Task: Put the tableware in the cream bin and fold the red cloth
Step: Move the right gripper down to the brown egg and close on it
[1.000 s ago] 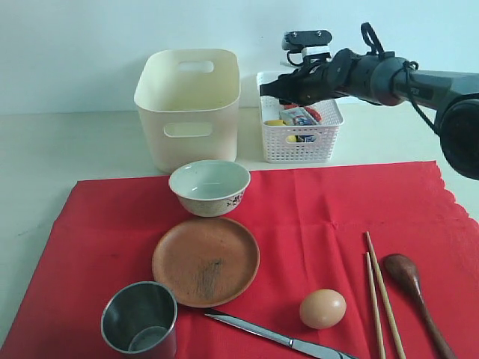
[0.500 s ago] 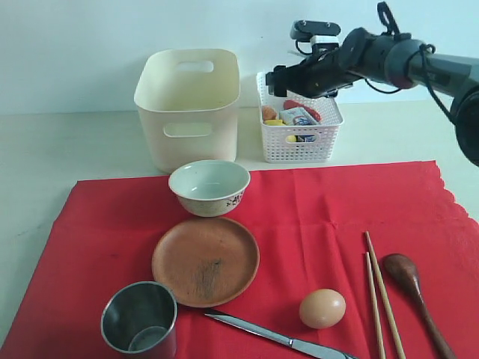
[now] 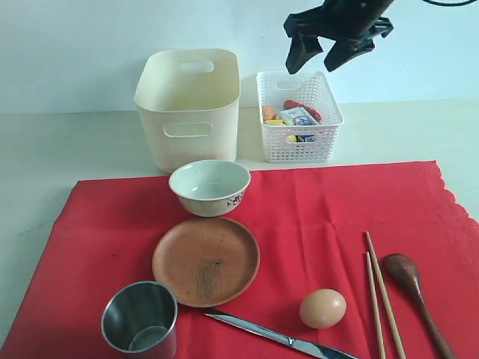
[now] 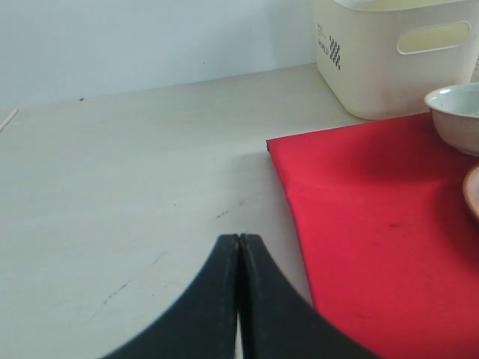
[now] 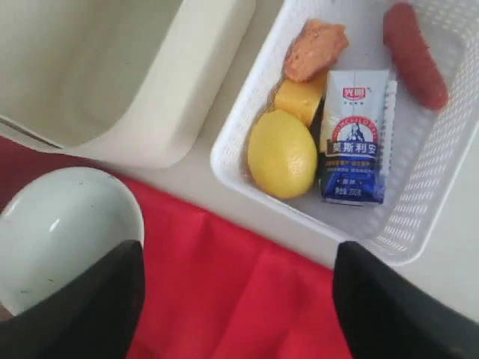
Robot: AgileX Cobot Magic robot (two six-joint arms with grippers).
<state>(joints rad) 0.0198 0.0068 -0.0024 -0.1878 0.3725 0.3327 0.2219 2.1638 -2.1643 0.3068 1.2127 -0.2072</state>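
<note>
The red cloth (image 3: 314,224) lies flat on the table and carries the white bowl (image 3: 209,187), brown plate (image 3: 206,260), steel cup (image 3: 140,320), knife (image 3: 277,339), chopsticks (image 3: 380,295) and dark spoon (image 3: 414,288). The cream bin (image 3: 188,105) stands behind the bowl. My right gripper (image 3: 320,51) hangs open and empty, high above the white basket (image 3: 298,116); its wrist view looks down on the bowl (image 5: 63,232), bin (image 5: 112,67) and cloth (image 5: 232,299). My left gripper (image 4: 239,238) is shut on nothing, over bare table beside the cloth's corner (image 4: 374,217); it is out of the exterior view.
A brown egg (image 3: 322,308) rests on the cloth between knife and chopsticks. The white lattice basket (image 5: 419,224) holds a lemon (image 5: 282,153), milk carton (image 5: 353,138), cheese (image 5: 299,97) and other food. Bare pale table (image 4: 112,187) stretches left of the cloth.
The right arm has risen and swung from low over the basket to high above it, its fingers now pointing down and open. Nothing on the cloth has moved.
</note>
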